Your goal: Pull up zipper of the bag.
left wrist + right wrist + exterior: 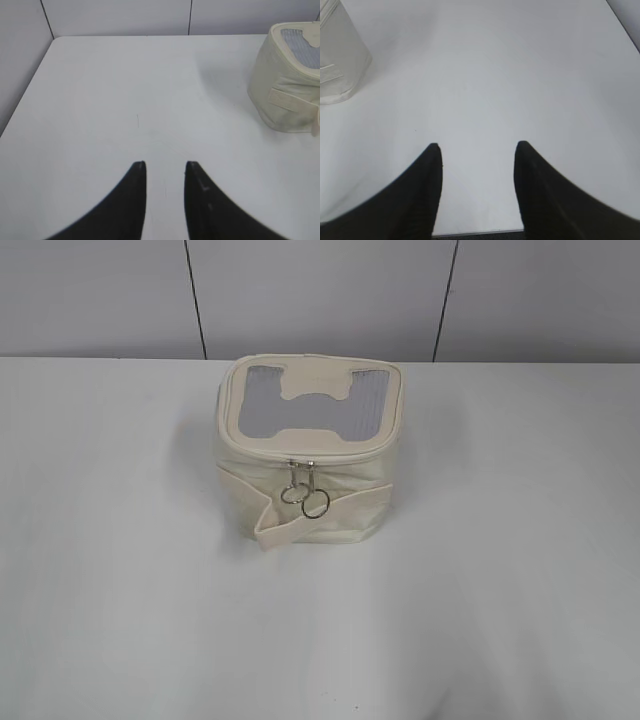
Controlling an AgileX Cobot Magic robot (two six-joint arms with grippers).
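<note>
The cream bag (300, 490) stands on the white table in the exterior view, its top panel showing a grey ribbed window and cream tab. The zipper (302, 456) runs round the top panel edge, with two silver ring pulls (306, 496) hanging together at the front. No gripper shows in the exterior view. My left gripper (165, 165) is open and empty over bare table, with the bag (280, 87) far off at the upper right. My right gripper (479, 146) is open and empty, with the bag's side (340, 60) at the upper left.
The white table (120, 590) spreads wide around the bag. A grey panelled wall (320, 295) stands behind the table's far edge. The table's near edge (480, 233) shows just under my right gripper.
</note>
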